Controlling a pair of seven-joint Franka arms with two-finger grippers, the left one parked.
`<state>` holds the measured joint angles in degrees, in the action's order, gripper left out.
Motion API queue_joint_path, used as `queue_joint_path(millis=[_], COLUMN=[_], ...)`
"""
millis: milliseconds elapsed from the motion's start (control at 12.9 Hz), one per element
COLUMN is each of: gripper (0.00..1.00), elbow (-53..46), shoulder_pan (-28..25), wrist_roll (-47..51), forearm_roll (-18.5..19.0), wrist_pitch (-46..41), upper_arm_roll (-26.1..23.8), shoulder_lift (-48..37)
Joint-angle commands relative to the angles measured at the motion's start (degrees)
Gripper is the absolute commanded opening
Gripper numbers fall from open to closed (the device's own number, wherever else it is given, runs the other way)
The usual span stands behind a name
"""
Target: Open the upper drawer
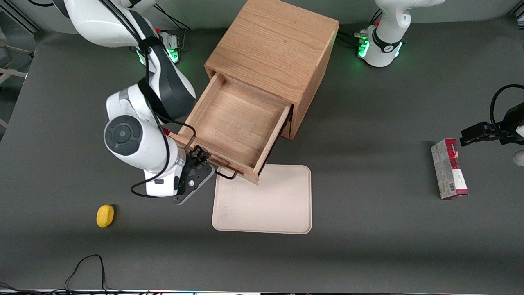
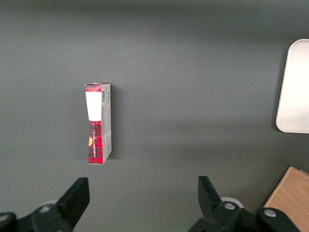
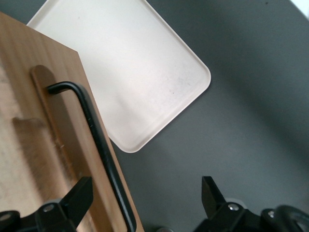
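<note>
Gripper (image 1: 200, 157) sits at the front panel of the upper drawer (image 1: 235, 123), its fingers spread wide apart. In the right wrist view the black wire handle (image 3: 101, 140) runs between the two fingers, close to one of them and clear of the other, so nothing is pinched. The drawer stands pulled well out of the oak cabinet (image 1: 274, 45), its bare floor showing. Seen from the front camera it extends toward 7 o'clock from the cabinet, and its front edge overhangs the near corner of the beige tray (image 1: 266, 200).

By my reading, the opening is essentially done, and the risks lie in the retreat. If the arm backs off at a slant, the finger nearest the handle (image 1: 229, 177) could catch the wire and tug the drawer farther. Little of the drawer seems left inside the cabinet, so such a tug might pull it free or skew the cabinet on the desk (image 1: 368, 246). A downward drift could knock the panel or the tray. The black cable looping off the wrist hangs close to the handle and could snag.

The right arm comes in from 11 o'clock, its forearm folded beside the drawer's side wall and its wrist turned toward the panel. A small yellow object (image 1: 105, 216) lies at 8 o'clock from the gripper, well apart.
</note>
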<state>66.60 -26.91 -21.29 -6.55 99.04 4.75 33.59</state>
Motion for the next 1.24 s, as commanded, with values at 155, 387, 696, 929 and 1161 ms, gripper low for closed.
queue_joint_path(millis=[155,387,696,929,1161], gripper=[1.00,1.00,1.00,1.00,1.00], elbow=[-2.8,-2.7,-1.0,1.9,3.9], shoulder_pan=[1.6,2.2,2.0,2.1,2.8], wrist_roll=[2.2,10.5,23.2,27.0,26.0], forearm_roll=[0.9,1.0,1.1,0.8,0.7], wrist_pitch=[-3.6,-9.7,-15.9,-15.7,-15.6], upper_arm_roll=[-0.1,2.1,6.0,9.2,12.7], shoulder_lift=[-4.3,-8.2,-13.2,-16.3,-18.7])
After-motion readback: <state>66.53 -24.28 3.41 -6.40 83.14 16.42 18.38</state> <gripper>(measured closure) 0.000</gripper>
